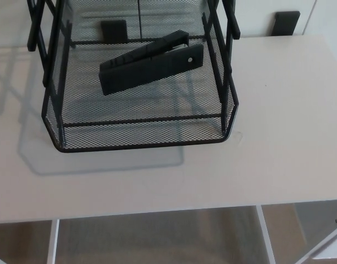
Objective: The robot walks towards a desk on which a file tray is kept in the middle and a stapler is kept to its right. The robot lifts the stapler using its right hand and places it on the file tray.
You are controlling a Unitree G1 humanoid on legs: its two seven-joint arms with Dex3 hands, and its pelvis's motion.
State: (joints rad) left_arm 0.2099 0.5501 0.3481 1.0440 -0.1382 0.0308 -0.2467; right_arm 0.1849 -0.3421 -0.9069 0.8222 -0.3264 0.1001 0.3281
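The stapler was matte black and long, its top arm raised slightly off the base toward the far-right end, with a small pale rivet on its side. It lay on the mesh floor of the black wire file tray, long axis diagonal from near-left to far-right. The tray stood on a white desk. Neither robot hand showed, so their state could not be told.

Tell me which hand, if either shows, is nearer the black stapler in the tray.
Cannot tell: left hand and right hand are both out of view. The black stapler lies in the black wire-mesh file tray.
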